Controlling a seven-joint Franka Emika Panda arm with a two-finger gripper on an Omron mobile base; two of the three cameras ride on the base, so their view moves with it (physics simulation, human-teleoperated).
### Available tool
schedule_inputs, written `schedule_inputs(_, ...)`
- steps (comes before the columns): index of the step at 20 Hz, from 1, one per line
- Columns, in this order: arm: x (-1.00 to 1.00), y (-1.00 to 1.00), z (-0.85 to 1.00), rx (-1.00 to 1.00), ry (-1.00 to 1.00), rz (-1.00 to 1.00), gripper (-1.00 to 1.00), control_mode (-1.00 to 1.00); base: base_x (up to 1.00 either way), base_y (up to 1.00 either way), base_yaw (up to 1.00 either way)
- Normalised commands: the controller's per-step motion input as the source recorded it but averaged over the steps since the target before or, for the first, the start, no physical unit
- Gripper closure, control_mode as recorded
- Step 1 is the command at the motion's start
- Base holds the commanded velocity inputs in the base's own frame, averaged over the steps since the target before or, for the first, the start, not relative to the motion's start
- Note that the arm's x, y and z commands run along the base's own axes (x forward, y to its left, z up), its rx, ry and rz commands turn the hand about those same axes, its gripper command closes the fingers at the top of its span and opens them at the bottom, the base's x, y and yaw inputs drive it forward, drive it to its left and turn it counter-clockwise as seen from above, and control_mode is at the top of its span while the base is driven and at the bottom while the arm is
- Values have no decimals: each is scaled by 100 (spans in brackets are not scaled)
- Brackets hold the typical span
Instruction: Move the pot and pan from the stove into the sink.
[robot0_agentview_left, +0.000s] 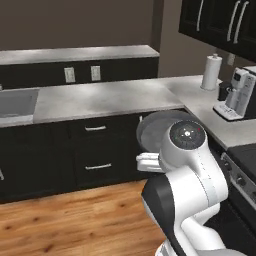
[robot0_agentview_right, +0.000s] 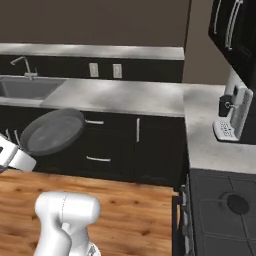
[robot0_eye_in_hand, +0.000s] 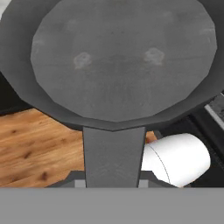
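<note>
pan (robot0_eye_in_hand: 122, 61): one, held by handle | sink (robot0_agentview_right: 25, 89): one

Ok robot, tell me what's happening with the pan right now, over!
Jaws shut on the pan handle. Pan carried tilted, off the stove, above the wood floor. Sink ahead to the left, across the counter. Path looks open.

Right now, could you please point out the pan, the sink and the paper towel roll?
pan (robot0_eye_in_hand: 122, 61), hand view, inner bottom.
sink (robot0_agentview_right: 25, 89), right base view, basin floor.
paper towel roll (robot0_agentview_left: 211, 73), left base view, side.
</note>
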Motion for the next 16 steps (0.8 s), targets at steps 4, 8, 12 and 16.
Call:
schedule_inputs(4, 0, 0, 0, 0, 0, 0, 100, 100, -9, 0, 45)
schedule_inputs(8, 0, 0, 0, 0, 0, 0, 100, 100, -4, 0, 11)
schedule_inputs(12, 0, 0, 0, 0, 0, 0, 100, 100, 23, 3, 0)
schedule_inputs(16, 0, 0, 0, 0, 0, 0, 100, 100, 75, 14, 0)
